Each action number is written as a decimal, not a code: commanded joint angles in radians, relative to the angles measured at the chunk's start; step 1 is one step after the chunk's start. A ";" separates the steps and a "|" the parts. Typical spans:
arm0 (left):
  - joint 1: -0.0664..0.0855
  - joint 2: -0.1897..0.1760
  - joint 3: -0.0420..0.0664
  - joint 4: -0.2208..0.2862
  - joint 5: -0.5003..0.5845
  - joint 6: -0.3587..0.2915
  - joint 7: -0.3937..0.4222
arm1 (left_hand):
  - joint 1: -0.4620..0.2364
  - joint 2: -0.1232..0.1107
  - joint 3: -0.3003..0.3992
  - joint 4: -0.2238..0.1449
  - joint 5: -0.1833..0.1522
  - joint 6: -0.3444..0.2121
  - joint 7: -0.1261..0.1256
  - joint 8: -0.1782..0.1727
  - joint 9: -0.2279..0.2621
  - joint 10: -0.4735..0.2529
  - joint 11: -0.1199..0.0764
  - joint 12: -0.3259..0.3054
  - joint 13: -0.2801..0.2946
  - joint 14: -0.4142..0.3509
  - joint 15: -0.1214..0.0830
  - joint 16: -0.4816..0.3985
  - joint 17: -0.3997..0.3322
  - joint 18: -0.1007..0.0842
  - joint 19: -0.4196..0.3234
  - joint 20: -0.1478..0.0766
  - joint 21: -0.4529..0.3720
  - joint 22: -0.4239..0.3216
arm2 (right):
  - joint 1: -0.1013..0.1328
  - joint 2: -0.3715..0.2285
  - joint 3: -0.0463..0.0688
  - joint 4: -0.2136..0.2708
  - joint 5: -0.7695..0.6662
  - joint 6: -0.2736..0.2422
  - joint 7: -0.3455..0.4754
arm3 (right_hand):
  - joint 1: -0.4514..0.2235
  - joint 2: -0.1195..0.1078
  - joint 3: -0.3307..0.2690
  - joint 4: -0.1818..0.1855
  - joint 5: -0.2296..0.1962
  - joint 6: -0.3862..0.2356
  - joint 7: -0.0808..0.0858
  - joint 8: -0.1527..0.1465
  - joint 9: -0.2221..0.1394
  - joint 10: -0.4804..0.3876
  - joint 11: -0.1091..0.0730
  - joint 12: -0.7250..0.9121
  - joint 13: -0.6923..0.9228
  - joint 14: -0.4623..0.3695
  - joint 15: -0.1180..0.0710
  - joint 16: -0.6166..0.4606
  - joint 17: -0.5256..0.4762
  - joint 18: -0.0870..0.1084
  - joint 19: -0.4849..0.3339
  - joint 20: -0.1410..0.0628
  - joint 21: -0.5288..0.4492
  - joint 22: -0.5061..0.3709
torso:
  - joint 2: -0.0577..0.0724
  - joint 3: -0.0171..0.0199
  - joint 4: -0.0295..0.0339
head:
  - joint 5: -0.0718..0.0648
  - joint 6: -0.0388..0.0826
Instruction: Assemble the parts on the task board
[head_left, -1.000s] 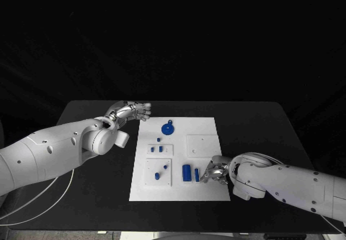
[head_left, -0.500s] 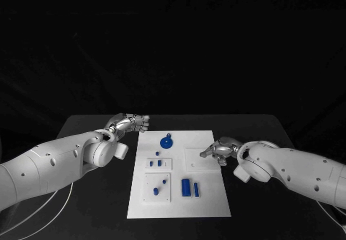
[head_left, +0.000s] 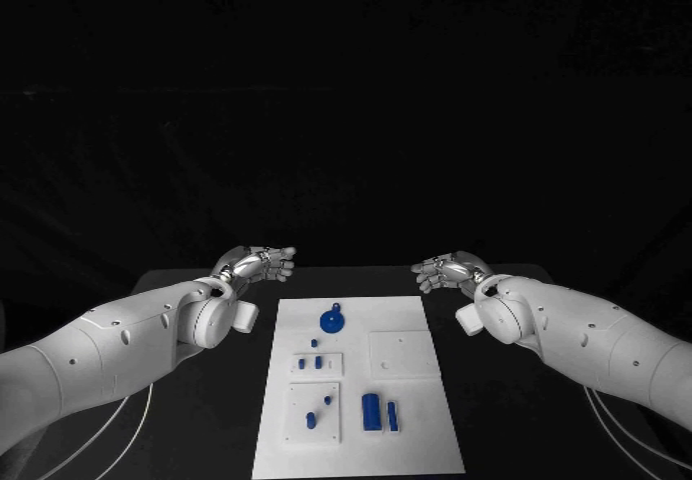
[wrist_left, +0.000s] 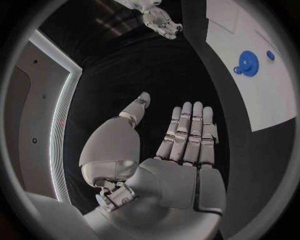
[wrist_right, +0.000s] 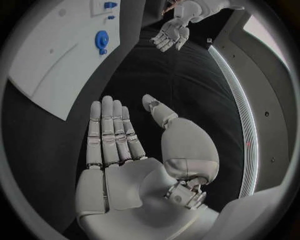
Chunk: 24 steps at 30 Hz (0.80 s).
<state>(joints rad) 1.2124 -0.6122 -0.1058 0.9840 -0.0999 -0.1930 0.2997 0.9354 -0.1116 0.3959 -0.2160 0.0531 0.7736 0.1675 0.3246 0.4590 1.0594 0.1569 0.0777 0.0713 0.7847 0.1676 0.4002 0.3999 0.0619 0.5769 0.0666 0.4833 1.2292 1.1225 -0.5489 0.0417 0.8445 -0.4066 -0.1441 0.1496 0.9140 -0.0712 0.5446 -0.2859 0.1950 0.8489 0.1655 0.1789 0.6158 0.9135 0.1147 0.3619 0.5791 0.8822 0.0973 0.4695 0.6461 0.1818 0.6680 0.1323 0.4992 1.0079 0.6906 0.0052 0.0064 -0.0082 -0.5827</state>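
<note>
Both hands (head_left: 260, 264) (head_left: 449, 272) empty, beyond task board (head_left: 418, 400)

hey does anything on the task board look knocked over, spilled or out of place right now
Nothing stands out. The blue parts lie tidily on the task board, the gear flat near its far end. The left hand and right hand hang open beyond the board.

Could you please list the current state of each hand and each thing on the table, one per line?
Left hand: open, fingers straight, holding nothing, beyond the board's far left corner.
Right hand: open, holding nothing, beyond the board's far right corner.
White rectangular task board: flat on the black table, untouched.
Blue round gear-like part: lying on the board's far end.
Two upright blue bar-shaped parts: on the board's near end.
</note>
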 joint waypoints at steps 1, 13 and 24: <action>0.001 0.013 0.001 -0.023 0.044 0.032 0.023 | -0.003 0.011 -0.001 -0.007 0.001 -0.006 -0.014 -0.005 -0.003 -0.012 -0.007 -0.009 -0.003 -0.015 0.000 -0.014 -0.005 -0.001 -0.012 0.003 -0.013 -0.004 | -0.003 0.012 0.005 -0.030 0.094 0.049 0.113 | -0.002 0.022 -0.025 -0.006 -0.005 -0.008 -0.003 0.000 -0.013 0.009 0.019 -0.102 -0.140 -0.026 0.026 -0.087 -0.066 -0.013 -0.035 0.031 -0.083 -0.066 | -0.014 0.0111 -0.0006 | -0.001 0.015; -0.010 0.012 0.006 -0.012 0.028 -0.021 0.018 | -0.935 0.112 -0.396 0.216 -0.053 -0.774 -0.168 -0.325 -0.459 -1.059 -0.157 -0.078 -0.071 -0.785 -0.168 -0.400 -0.400 -0.062 -0.577 -0.067 -0.483 -0.518 | -0.011 0.003 0.014 -0.009 0.084 -0.014 0.083 | -0.914 0.071 -0.545 0.286 -0.195 -0.849 -0.165 -0.179 -0.616 -0.914 -0.115 -0.362 -0.579 -0.882 -0.097 -0.470 -0.646 -0.182 -0.668 -0.132 -0.499 -1.008 | -0.031 0.0098 -0.0021 | 0.003 0.019; -0.073 -0.063 0.047 0.237 0.058 -0.252 0.102 | -0.935 0.112 -0.396 0.216 -0.053 -0.774 -0.168 -0.325 -0.459 -1.059 -0.157 -0.078 -0.071 -0.785 -0.168 -0.400 -0.400 -0.062 -0.577 -0.067 -0.483 -1.229 | -0.032 -0.077 -0.005 0.240 0.193 -0.222 0.181 | -0.914 0.071 -0.545 0.286 -0.195 -0.849 -0.165 -0.179 -0.616 -0.914 -0.115 -0.362 -0.579 -0.882 -0.097 -0.470 -0.646 -0.182 -0.668 -0.132 -0.499 -1.008 | -0.128 -0.0027 -0.0057 | 0.007 -0.011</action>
<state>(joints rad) 1.1445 -0.6701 -0.0611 1.1893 -0.0630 -0.3104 0.3348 0.0682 -0.0063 0.0311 -0.0140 0.0084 0.0546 0.0103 0.0224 0.0326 0.1017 0.0094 0.0090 0.0051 0.0559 0.0113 0.0274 0.0283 0.0150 0.0405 0.0052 0.0331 0.1887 1.0933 -0.6191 0.0377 1.0561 -0.2788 -0.2498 0.2560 0.0672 -0.0031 0.0372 -0.0190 0.0149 0.0607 0.0113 0.0156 0.0423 0.0672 0.0107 0.0129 0.0209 0.0604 0.0098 0.0226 0.0372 0.0288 0.0441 0.0140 0.0251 0.0648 0.5988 0.0071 0.0021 -0.0016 -0.5871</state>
